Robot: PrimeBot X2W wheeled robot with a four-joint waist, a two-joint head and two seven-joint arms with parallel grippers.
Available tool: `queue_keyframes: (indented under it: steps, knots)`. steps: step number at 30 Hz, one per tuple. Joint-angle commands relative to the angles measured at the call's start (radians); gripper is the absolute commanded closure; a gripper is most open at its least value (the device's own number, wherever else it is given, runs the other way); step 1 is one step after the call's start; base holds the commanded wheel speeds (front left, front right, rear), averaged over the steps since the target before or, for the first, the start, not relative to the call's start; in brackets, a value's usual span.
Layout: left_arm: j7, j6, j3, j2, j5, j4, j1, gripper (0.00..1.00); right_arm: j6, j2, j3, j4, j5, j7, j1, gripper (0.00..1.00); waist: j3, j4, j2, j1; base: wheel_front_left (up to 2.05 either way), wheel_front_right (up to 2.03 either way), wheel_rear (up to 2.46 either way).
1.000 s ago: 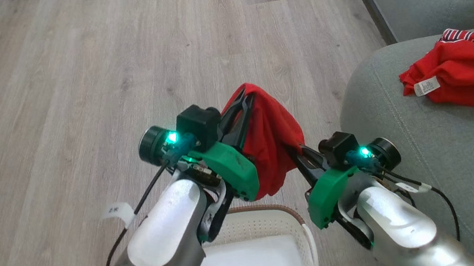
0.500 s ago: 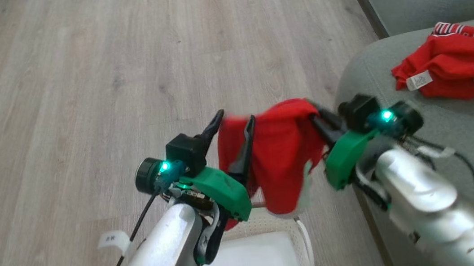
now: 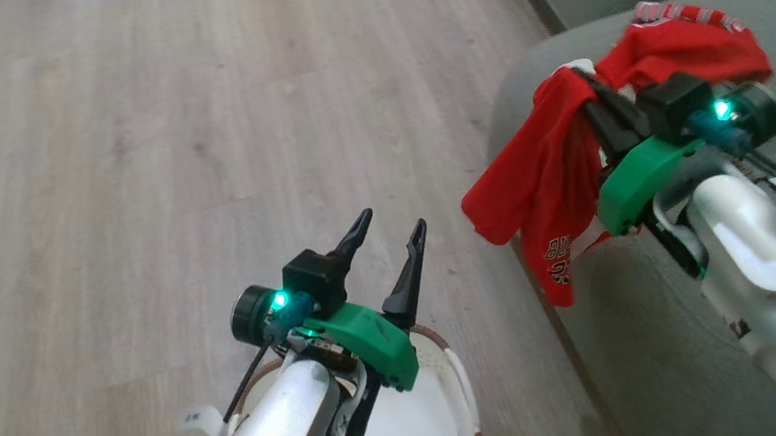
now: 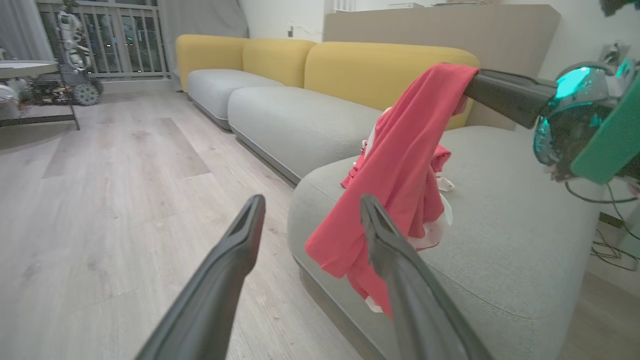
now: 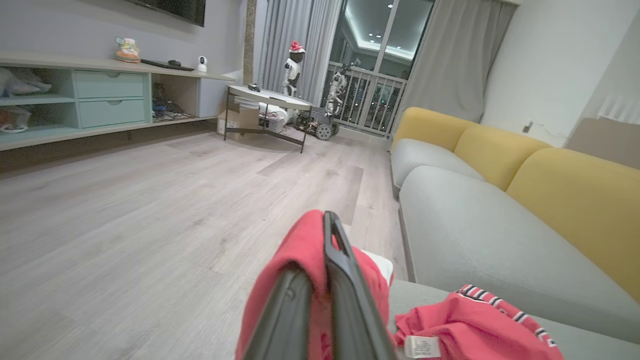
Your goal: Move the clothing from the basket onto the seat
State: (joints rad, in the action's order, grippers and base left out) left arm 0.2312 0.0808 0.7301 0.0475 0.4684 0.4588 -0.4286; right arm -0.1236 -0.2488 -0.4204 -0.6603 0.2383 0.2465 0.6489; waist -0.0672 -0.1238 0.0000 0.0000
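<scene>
From the head view, my right pincer (image 3: 596, 100) is pressed together on a top fold of the red garment (image 3: 546, 176). It holds this at the left edge of the seat (image 3: 643, 364). Most of the cloth hangs down past that rounded edge, over the floor (image 3: 130, 168). If I let go here, I judge its weight would drag it off the cushion. The second garment (image 3: 693, 47) lies on the seat just beyond my wrist. My left pincer (image 3: 392, 223) is spread and holds nothing, above the basket (image 3: 450, 358).

In the left wrist view, my left pincer (image 4: 311, 202) gapes wide. Past it the red garment (image 4: 400, 165) dangles in a long strip from the right pincer (image 4: 475, 85), its hem below the top of the seat (image 4: 525, 210). As I carry it further right, that hem could drag on the cushion front and be tugged out of a thin grip.

In the right wrist view, my right pincer (image 5: 320, 260) is clamped on the red garment (image 5: 295, 260), which is bunched over the fingers. The second garment (image 5: 480, 325) lies close on the right, on the seat (image 5: 425, 300). Cloth draped over a finger may cling when I open.
</scene>
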Motion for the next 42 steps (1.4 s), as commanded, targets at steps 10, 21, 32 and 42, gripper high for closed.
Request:
queue_keyframes:
  steps: [10,21,32,42]
  knots:
    - [0.025,0.012,-0.001,0.005,-0.016,-0.035,-0.039,0.0,-0.007,-0.057,0.028,0.16,-0.012,-0.058,0.069,1.0,0.063,-0.167,0.0,0.0,0.0,0.0,0.0]
    - [0.03,0.016,0.033,0.003,-0.016,-0.028,-0.076,0.0,-0.007,-0.086,0.036,0.239,0.012,-0.118,0.095,1.0,0.13,-0.21,0.0,0.0,0.0,0.0,0.0]
    - [0.03,0.029,0.02,0.014,-0.055,-0.06,-0.122,0.0,-0.007,-0.209,0.058,0.162,0.005,-0.15,0.353,1.0,0.251,-0.097,0.0,0.0,0.0,0.0,0.0]
    - [0.027,0.043,0.012,0.063,-0.098,-0.127,-0.162,0.0,-0.007,-0.38,0.224,-0.014,-0.134,-0.171,0.688,1.0,0.401,0.01,0.0,0.0,0.0,0.0,0.0]
